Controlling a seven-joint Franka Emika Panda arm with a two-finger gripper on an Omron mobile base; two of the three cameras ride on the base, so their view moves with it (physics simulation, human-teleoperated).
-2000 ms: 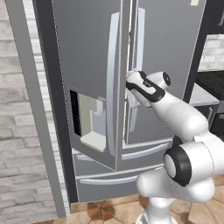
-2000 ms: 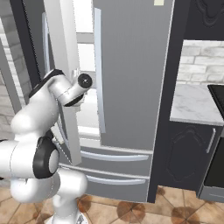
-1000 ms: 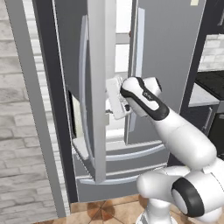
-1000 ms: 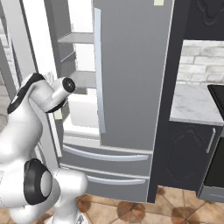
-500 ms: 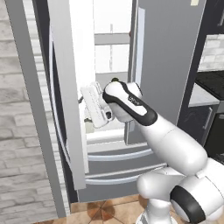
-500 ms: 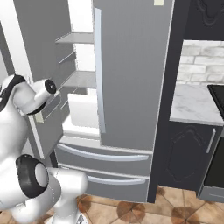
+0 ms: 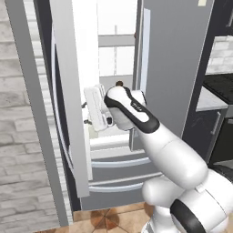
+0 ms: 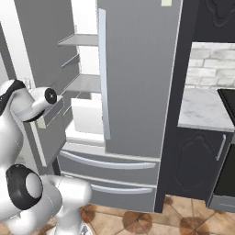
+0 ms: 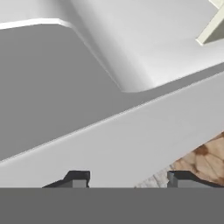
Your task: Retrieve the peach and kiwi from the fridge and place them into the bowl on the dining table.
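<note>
The grey-silver fridge (image 7: 177,68) (image 8: 137,69) has its left door (image 7: 73,95) swung wide open, and white shelves (image 8: 85,83) show inside. My gripper (image 7: 91,113) is at the inner edge of that door, at mid height. In the hand view the gripper (image 9: 127,179) faces the door's pale surface from very close. Its fingertips (image 9: 76,178) stand apart with nothing between them. A small dark brown round thing (image 7: 119,83) peeks over my arm inside the fridge; it is too small to tell which fruit. The peach, bowl and dining table are out of view.
Two bottom drawers (image 8: 110,163) with long handles run below the open compartment. Dark cabinets (image 8: 197,156) and a marble counter (image 8: 202,110) stand to the right, and a stove (image 8: 228,98) is at the edge. A brick wall (image 7: 20,136) is to the left.
The left fridge door has swung much wider to the left. My hand has moved left with it, staying at its inner edge.
</note>
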